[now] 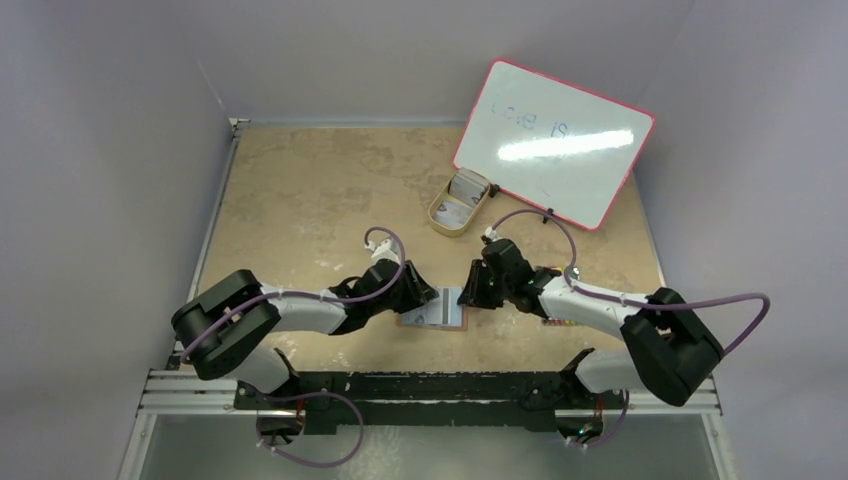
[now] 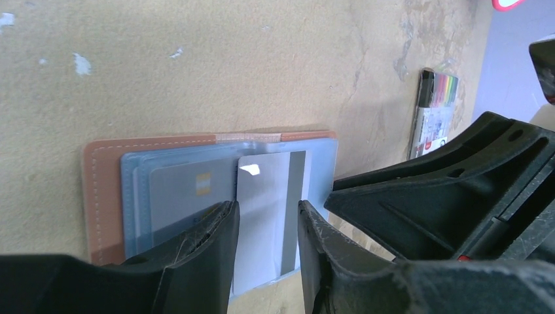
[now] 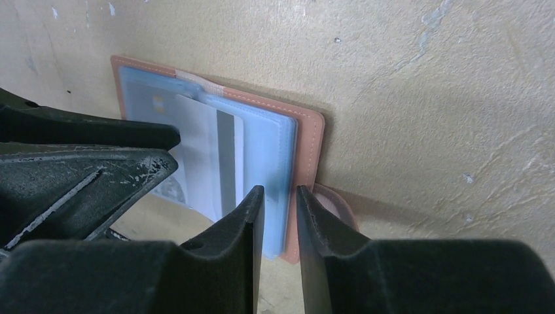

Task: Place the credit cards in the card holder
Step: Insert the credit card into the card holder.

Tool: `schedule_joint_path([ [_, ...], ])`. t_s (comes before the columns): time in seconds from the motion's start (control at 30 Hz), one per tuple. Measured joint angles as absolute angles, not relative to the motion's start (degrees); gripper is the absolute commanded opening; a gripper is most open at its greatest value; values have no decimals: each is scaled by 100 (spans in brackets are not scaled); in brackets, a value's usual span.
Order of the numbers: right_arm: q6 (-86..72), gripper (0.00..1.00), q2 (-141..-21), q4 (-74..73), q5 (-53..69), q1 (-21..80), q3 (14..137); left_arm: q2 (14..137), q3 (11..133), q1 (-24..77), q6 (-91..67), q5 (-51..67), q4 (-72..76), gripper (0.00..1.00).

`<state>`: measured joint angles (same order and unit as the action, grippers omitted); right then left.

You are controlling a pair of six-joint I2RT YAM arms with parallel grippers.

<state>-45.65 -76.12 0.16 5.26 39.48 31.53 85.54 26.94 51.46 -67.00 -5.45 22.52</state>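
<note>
Writing: whiteboard (image 1: 560, 140) has faint handwriting, looks like "Love is", rest unreadable. Print on the marker pack (image 2: 435, 111) is too small to read.
Cards: two at the holder, a striped card (image 2: 268, 196) half out of the blue sleeves and a chip card (image 2: 183, 196) tucked behind plastic. At least two more cards (image 1: 466, 186) sit in the tray (image 1: 437, 215).
Holder: one holder (image 2: 101, 196), open flat on the table (image 1: 320, 190), between both grippers.
Left gripper (image 2: 267, 209): released, fingers apart over the striped card.
Right gripper (image 3: 280, 196): narrow gap at the holder's sleeve edge, can't tell if it's pinching anything.
Markers: one pack, beside the holder.
</note>
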Motion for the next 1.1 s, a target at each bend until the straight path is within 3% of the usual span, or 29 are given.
schedule_joint_path([
  [0.37, -4613, 26, -7725, 257, 572, 3948, 3059, 8794, 2880, 5310, -6845, -445, 2346, 39],
  [0.87, -4611, 33, -7623, 255, 550, 3970, 3050, 8788, 2947, 5446, -7008, -327, 2536, 39],
  [1.1, -4665, 38, -7253, 183, 552, 3970, 3050, 8239, 2950, 5448, -6954, -578, 1898, 41],
])
